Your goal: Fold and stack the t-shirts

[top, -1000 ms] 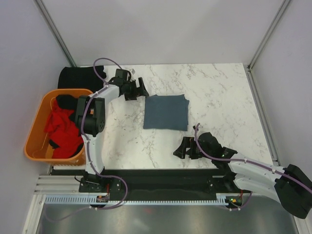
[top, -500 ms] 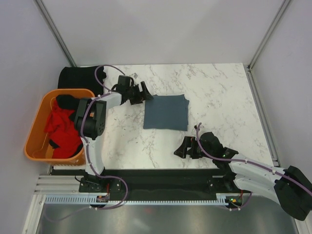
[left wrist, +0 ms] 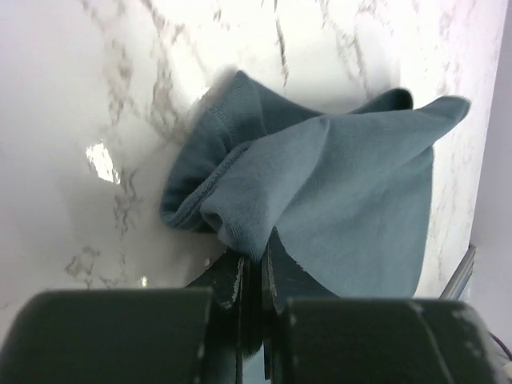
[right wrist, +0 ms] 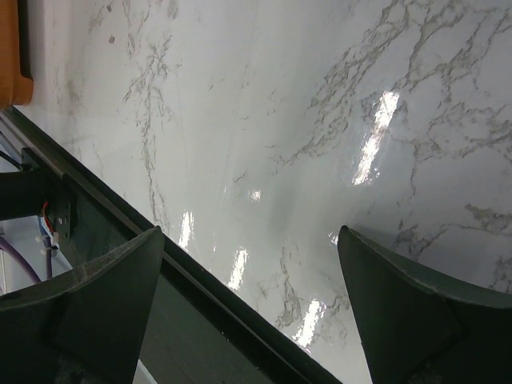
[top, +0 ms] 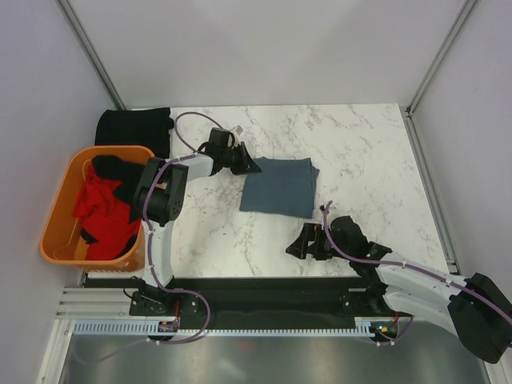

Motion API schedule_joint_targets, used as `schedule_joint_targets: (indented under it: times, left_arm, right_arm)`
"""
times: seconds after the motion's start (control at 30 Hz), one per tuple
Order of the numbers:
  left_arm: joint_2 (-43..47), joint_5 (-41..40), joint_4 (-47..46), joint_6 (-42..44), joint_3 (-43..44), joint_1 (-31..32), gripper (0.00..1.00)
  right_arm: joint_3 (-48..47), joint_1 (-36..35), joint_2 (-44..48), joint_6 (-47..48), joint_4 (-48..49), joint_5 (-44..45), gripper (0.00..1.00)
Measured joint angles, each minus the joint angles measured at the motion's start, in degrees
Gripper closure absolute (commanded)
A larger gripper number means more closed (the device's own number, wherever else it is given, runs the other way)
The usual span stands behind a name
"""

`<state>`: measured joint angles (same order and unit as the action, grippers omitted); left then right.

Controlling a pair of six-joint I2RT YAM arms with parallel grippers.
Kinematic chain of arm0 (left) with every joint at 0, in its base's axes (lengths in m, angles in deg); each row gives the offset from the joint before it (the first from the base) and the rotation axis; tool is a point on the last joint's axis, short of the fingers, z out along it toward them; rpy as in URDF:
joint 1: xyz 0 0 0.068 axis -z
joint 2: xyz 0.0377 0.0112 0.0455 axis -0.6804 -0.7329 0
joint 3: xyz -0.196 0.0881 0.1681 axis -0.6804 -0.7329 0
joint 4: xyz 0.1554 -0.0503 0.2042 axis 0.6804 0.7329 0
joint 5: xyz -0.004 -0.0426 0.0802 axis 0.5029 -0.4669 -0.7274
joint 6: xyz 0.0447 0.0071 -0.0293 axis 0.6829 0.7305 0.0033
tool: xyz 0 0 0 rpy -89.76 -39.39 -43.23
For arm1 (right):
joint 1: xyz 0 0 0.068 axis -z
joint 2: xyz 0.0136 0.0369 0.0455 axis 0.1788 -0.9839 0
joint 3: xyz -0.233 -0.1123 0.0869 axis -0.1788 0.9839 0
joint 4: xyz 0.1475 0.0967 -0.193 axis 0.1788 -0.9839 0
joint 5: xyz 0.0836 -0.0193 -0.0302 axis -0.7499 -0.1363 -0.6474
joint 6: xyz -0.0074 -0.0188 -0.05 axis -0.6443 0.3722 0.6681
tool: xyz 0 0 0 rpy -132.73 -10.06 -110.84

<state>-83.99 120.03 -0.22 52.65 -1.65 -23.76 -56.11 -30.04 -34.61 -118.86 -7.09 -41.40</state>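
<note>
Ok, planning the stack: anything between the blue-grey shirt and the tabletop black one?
Nothing visible besides the left gripper, shut on the folded slate blue-grey t-shirt; bare marble table leads to the folded black t-shirt.

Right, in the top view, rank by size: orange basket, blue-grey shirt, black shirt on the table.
Largest: orange basket. Then blue-grey shirt and black shirt, about alike; not ranking them.

Around me: white grey-veined marble tabletop (top: 360, 144), glossy with light glints; plain pale walls (top: 264, 48); metal corner posts (top: 90, 52).
</note>
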Motion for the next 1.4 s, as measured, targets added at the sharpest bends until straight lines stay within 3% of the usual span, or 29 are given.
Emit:
schedule_joint_targets:
  times: [0.23,0.43,0.6,1.07,1.4]
  left_arm:
    - [-0.81,0.37,11.13,1.40,14.88,-2.60,0.98]
    - [-0.81,-0.42,22.03,6.34,31.95,-8.85,0.98]
    - [-0.81,-3.10,28.98,11.41,41.13,-13.29,0.98]
    - [-0.26,-13.09,37.64,26.16,45.83,-15.15,0.98]
    - [3.52,-19.78,38.73,36.89,50.90,-18.43,0.98]
  right_arm:
    - [0.61,0.92,0.87,-0.02,0.07,-0.87,0.02]
    - [1.38,1.75,2.05,-0.04,0.20,-1.55,0.02]
    - [2.19,2.71,3.34,-0.02,0.31,-2.43,0.02]
    - [5.01,6.14,7.74,-0.26,0.83,-5.55,0.02]
    - [6.32,8.13,10.75,-0.44,0.81,-7.32,0.02]
